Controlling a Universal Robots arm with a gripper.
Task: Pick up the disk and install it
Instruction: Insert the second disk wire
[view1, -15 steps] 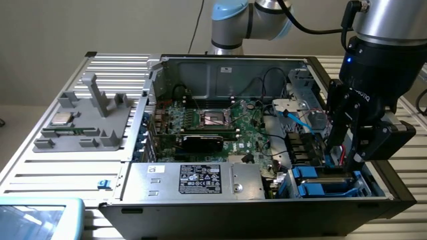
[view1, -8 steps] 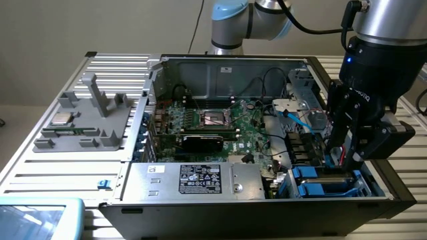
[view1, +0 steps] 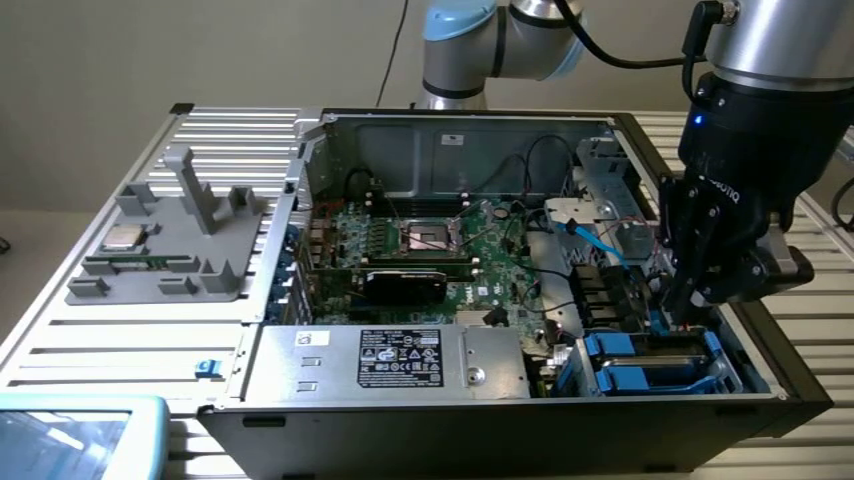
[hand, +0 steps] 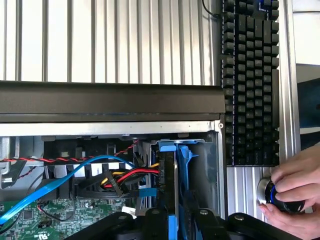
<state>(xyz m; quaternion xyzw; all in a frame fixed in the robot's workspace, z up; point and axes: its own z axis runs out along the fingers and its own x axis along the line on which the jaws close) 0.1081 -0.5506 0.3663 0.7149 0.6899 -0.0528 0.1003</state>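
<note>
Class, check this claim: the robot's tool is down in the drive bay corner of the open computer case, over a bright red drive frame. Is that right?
Not quite. The frame is bright blue, not red; the exterior view shows it. The tool is indeed down in the drive bay corner of the open computer case, over the blue drive frame.

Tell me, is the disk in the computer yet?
Nearly. The disk, in its blue frame, already stands down in the drive bay at the case's corner, beside another blue frame. The gripper is down at it with its fingers on either side of its edge. I can't tell if it is pushed fully home, so seating it may be left. A hand rests on a knob by the keyboard.
</note>
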